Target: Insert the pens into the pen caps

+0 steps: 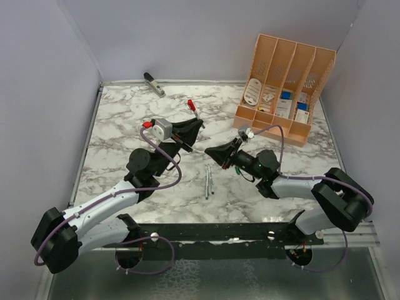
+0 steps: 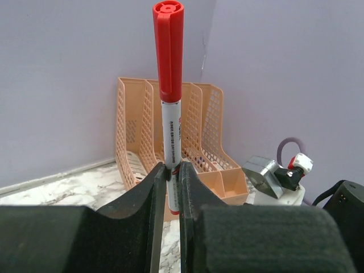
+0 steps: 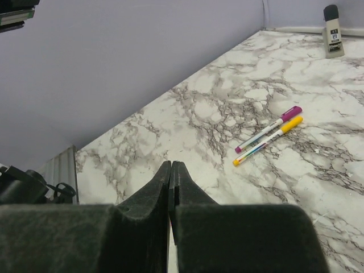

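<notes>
Left jaws: closed tightly on the lower barrel of the red pen point(image 2: 171, 131), which is held upright between them.
Red cap point(image 2: 168, 51): seated on the upper end of that pen, well above the jaws.
Right jaws: pressed together, with nothing seen between them in the wrist view; held well above the counter point(image 1: 125, 125), facing the left jaws across a small gap.
Purple pen point(image 3: 268, 129) and yellow pen point(image 3: 267, 141): laid side by side on the counter, both capped, between the two arms.
Orange organiser point(image 1: 287, 69): set at the far right corner.
Grey-black tool point(image 1: 154, 84): laid at the far edge, well apart from the pens.
</notes>
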